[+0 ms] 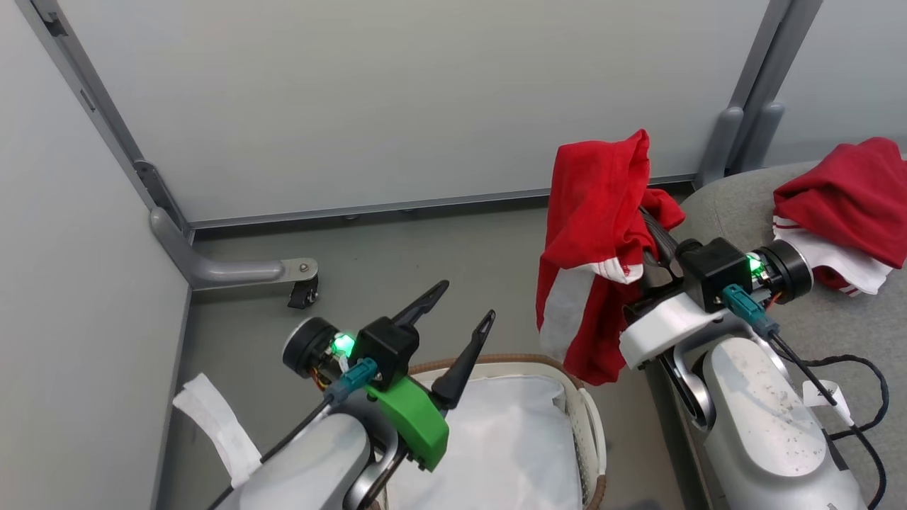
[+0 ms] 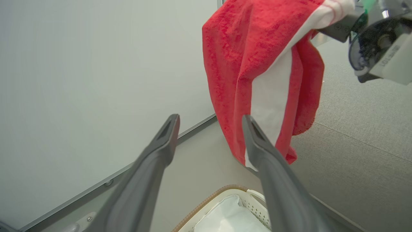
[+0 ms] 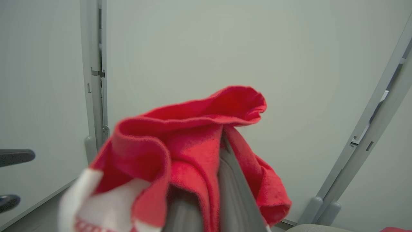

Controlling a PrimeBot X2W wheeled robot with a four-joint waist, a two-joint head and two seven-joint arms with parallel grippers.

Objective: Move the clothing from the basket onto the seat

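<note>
A smooth pale wall panel [image 1: 397, 99] and its grey metal foot [image 1: 234, 270] close the corner behind the oval cream basket [image 1: 594, 425]. Its perforated side and brown woven rim enclose a crumpled white lining sheet [image 1: 496, 439]. Over it the left gripper [image 1: 468, 299] has its jaws wide apart and empty. The right gripper [image 1: 655, 237] is clamped on a soft red garment [image 1: 595, 234] with a white band, hanging beside the grey woven seat [image 1: 836, 333], where the other garment [image 1: 850, 205] lies bunched.
</note>
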